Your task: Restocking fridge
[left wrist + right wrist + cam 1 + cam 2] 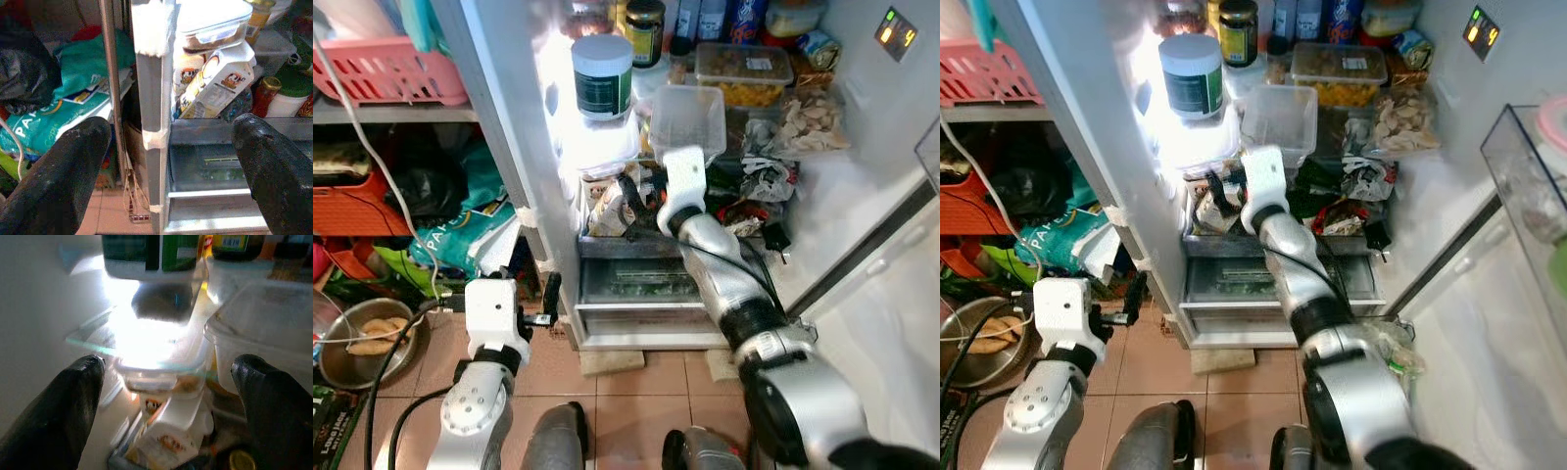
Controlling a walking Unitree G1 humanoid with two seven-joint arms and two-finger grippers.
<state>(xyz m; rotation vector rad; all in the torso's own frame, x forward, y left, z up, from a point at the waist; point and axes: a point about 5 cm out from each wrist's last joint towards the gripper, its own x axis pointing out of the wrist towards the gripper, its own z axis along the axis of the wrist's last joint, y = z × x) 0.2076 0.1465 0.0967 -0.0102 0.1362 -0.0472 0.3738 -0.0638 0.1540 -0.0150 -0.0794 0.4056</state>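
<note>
The fridge stands open before me, its shelves crowded. My right gripper (641, 201) reaches in at the lower shelf, just under a clear empty tub (687, 119) and beside a tilted white carton (607, 208). In the right wrist view its fingers (58, 416) are spread wide and open, with nothing between them, facing a brightly lit glass shelf (146, 352) and the carton (166, 440) below. A white jar with a green label (602, 76) stands above. My left gripper (540, 304) is well above the floor, open, pointing at the fridge's left edge (154, 122) and the crisper drawer (220, 166).
Left of the fridge is a rack with a pink basket (391, 69), an orange crate (352, 211) and a teal bag (470, 235). A metal bowl with food (372, 338) sits on the tiled floor. The fridge door (891, 304) hangs open at the right.
</note>
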